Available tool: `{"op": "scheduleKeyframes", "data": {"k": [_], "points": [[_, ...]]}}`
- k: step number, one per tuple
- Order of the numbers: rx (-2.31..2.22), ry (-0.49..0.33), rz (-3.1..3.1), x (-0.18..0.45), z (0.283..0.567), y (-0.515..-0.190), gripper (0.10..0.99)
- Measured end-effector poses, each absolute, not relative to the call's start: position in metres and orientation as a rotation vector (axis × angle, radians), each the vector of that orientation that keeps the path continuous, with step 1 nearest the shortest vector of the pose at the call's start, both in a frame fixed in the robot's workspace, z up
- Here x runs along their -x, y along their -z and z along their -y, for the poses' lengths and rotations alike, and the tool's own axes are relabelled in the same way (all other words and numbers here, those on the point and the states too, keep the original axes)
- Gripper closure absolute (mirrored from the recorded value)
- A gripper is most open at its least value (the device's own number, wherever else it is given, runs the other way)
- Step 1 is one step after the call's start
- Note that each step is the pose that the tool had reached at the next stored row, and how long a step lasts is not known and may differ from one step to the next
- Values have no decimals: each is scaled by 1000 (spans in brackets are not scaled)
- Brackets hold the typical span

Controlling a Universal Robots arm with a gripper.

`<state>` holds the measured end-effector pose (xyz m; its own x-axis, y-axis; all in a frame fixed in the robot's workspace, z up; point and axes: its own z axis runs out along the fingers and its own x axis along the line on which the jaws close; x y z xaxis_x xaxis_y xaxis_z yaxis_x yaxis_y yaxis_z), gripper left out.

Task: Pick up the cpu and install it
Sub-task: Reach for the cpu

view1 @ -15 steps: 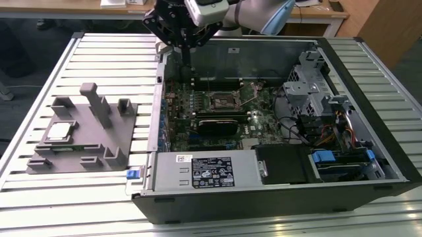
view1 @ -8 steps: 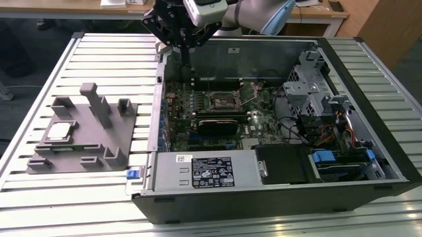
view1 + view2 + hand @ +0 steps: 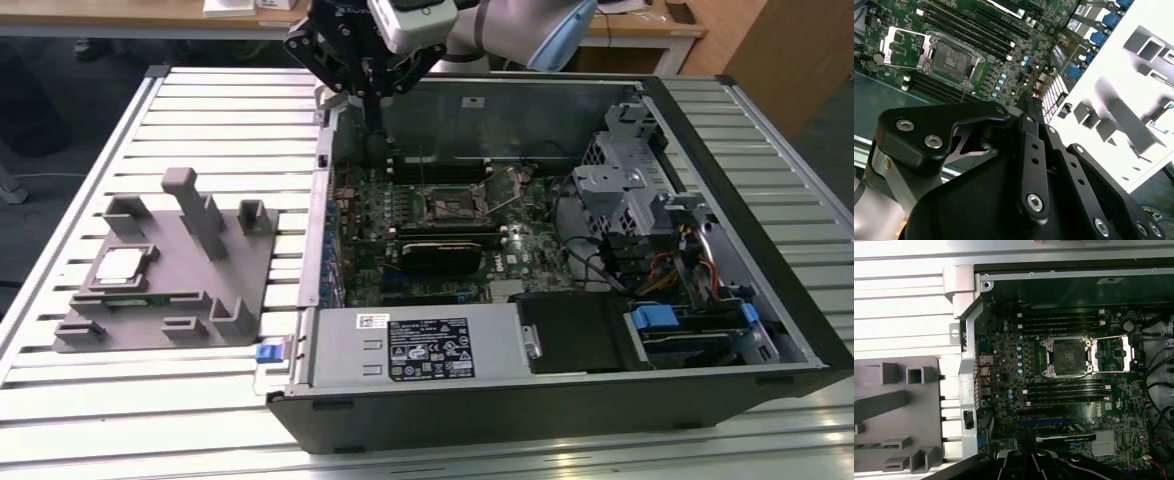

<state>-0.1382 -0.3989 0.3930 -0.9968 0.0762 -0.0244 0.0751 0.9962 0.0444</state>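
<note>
Right, I've got the gripper (image 3: 375,98) hanging high over the inside of the computer case (image 3: 561,410), close to the motherboard's end on the exterior view's left. In the second wrist view the fingers (image 3: 1032,150) run together to a single tip, closed on nothing. The cpu (image 3: 123,263) is well away from it: it lies flat, pale top up, in a recess of the grey fixture (image 3: 200,290), on the side of the fixture nearest the table's edge on the exterior view's left. The fixture itself sits on the slatted table (image 3: 200,110) just beside the case. Inside the case I can see the motherboard (image 3: 1004,340) in both wrist views, and the socket (image 3: 1069,356) in its middle stands open, its metal frame folded out to one side and the thin lever released.
</note>
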Motion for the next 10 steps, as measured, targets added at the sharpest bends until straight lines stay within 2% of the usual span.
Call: {"op": "scheduleKeyframes", "data": {"k": [10], "points": [[-118,-68,-3113,141,399,-393,980]]}}
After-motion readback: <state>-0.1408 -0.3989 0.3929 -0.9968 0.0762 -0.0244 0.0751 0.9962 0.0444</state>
